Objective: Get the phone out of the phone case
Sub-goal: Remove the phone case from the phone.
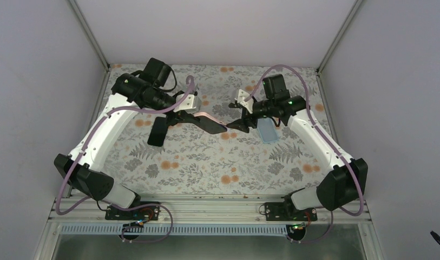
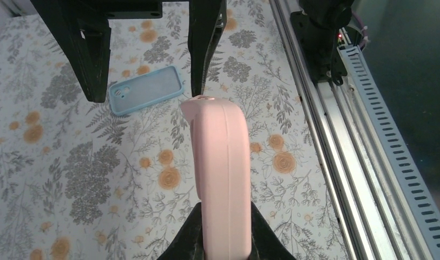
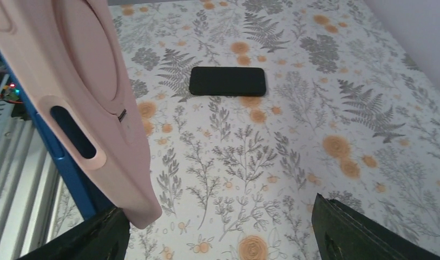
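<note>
My left gripper [image 1: 186, 115] is shut on a pink phone case [image 1: 205, 118] and holds it above the table; its dark face [image 1: 213, 127] shows from above. In the left wrist view the case [image 2: 223, 162] stands on edge between my fingers [image 2: 188, 241]. My right gripper [image 1: 235, 120] is open at the case's free end. In the right wrist view the case [image 3: 82, 92] rises beside my left finger [image 3: 87, 238], and a blue edge [image 3: 63, 162] runs along its side. The right finger [image 3: 363, 233] stands far apart from it.
A bare black phone [image 1: 158, 131] lies on the floral table under the left arm, and also shows in the right wrist view [image 3: 227, 81]. An empty light-blue case [image 1: 267, 130] lies under the right wrist, and also shows in the left wrist view [image 2: 147, 89]. A metal rail [image 2: 336, 141] runs along the near edge.
</note>
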`<state>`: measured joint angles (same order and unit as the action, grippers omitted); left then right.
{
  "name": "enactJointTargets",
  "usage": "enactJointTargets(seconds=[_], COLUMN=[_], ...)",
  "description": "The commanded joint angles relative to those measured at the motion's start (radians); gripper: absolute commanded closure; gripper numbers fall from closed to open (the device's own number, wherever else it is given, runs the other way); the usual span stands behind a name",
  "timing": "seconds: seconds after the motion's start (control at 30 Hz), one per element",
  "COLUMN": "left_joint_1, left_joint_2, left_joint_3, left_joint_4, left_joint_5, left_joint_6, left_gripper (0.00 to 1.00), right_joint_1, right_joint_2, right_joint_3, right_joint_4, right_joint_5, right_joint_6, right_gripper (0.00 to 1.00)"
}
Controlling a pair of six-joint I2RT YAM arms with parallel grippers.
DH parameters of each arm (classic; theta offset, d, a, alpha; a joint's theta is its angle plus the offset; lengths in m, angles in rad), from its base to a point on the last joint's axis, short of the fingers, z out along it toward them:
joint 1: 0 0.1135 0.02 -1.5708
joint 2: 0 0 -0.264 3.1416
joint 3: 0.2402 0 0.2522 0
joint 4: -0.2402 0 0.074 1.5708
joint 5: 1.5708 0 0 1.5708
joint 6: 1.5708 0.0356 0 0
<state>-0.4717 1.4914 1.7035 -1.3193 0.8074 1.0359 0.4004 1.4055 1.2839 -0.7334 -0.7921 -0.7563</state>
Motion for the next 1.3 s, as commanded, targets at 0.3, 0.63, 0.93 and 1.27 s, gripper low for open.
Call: enactJointTargets(seconds=[0.3,0.63,0.93,1.27], left_joint_1=[-0.031,0.074,0.070,0.072], left_joint_2=[-0.014,0.064,-0.002,-0.117], left_joint_3=[0.090,0.161,0.110,0.246], left_joint_4=[-0.040,-0.030,0.109,0.173], left_joint_5=[0.281,0.231,-0.045,-0.382], left_joint_6=[0.018,0.023,-0.035,-0.090], left_gripper=[0.98,0.98,0.38,0.00], right_joint_1=[0.215,0.367,0.338,-0.135], right_joint_2=[0.034,0.244,0.268,0.249], right_joint_3=[0.026,0.274,0.318,0.182], right_joint_4=[0.378,0.172,0.183,0.433], right_joint_5=[-0.036,-0.570,-0.537,-0.451], right_joint_6=[0.231,0.311,0.354,0.635], right_gripper=[0.10,0.12,0.97,0.97])
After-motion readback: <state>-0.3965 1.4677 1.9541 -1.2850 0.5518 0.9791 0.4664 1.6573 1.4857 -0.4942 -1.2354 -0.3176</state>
